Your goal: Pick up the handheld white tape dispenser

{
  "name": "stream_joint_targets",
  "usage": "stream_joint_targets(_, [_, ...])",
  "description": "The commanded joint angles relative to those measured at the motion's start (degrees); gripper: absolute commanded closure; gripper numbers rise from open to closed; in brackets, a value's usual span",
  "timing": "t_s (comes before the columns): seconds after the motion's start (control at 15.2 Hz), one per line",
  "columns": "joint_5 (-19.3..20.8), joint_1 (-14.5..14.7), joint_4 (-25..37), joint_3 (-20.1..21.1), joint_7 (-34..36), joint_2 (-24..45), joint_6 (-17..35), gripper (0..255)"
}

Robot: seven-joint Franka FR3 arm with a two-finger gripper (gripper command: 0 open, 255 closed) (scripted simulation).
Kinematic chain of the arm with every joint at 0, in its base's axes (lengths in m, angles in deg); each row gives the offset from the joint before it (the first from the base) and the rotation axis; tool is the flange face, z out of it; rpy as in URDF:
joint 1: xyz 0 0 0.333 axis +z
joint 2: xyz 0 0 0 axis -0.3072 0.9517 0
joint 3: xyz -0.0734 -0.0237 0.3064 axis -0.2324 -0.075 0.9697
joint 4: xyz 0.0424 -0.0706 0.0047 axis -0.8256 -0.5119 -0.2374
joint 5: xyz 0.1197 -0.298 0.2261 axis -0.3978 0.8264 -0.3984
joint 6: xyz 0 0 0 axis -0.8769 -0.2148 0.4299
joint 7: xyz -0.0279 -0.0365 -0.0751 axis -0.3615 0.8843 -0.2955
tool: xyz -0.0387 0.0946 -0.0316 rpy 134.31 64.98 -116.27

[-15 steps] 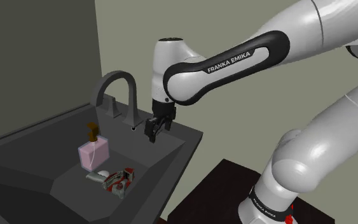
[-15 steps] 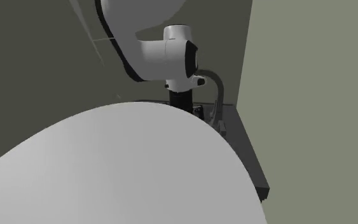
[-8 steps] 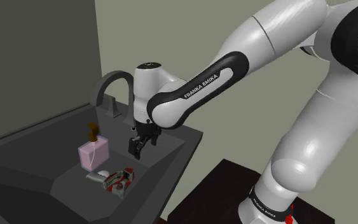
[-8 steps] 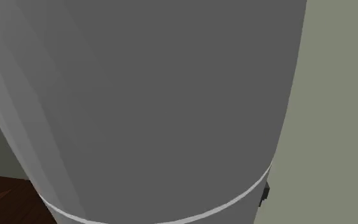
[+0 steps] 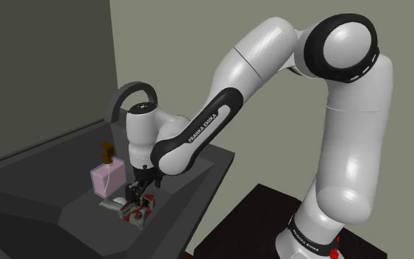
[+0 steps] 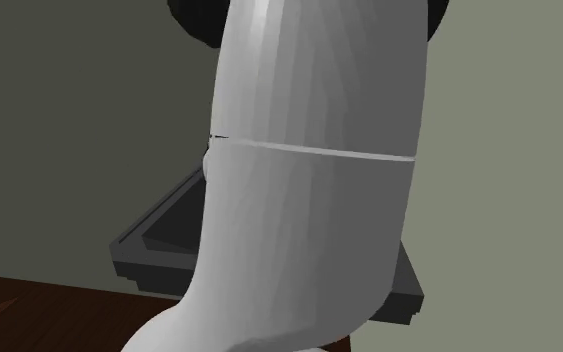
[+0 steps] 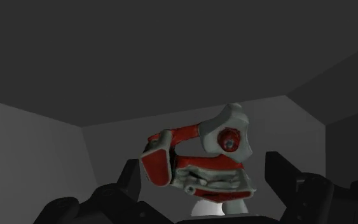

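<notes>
On the dark sink (image 5: 207, 163) floor, red-and-white tape dispenser (image 7: 199, 162) (image 5: 138, 210) lies near pink soap bottle (image 5: 108, 177), gripper (image 5: 135, 193) (image 7: 203, 173) right over it, fingers spread wide, dispenser between them, not clasped

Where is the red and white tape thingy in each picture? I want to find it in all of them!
Shoulder view: the tape dispenser lies low in the sink, lower left of middle, just under the gripper, near the pink bottle.
Second exterior view: the white arm stands in front of the sink.
Wrist view: the tape dispenser sits between the open fingers.
Shared landmark: the dark sink.
</notes>
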Motion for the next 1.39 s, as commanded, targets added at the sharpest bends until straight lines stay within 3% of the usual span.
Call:
stream_joint_targets(0.0, [3.30,2.03,3.39,-1.40,2.83,4.81,0.54,0])
stream_joint_targets(0.26, [7.52,6.23,9.99,-4.20,6.63,13.19,1.19,0])
stream_joint_targets(0.86, [10.67,8.28,11.23,-6.93,8.99,18.19,4.79,0])
stream_joint_targets(0.92, [10.68,8.26,11.25,-6.96,8.96,18.22,4.81,255])
stream_joint_targets(1.32, [10.66,8.23,11.34,-6.95,8.90,18.25,4.75,255])
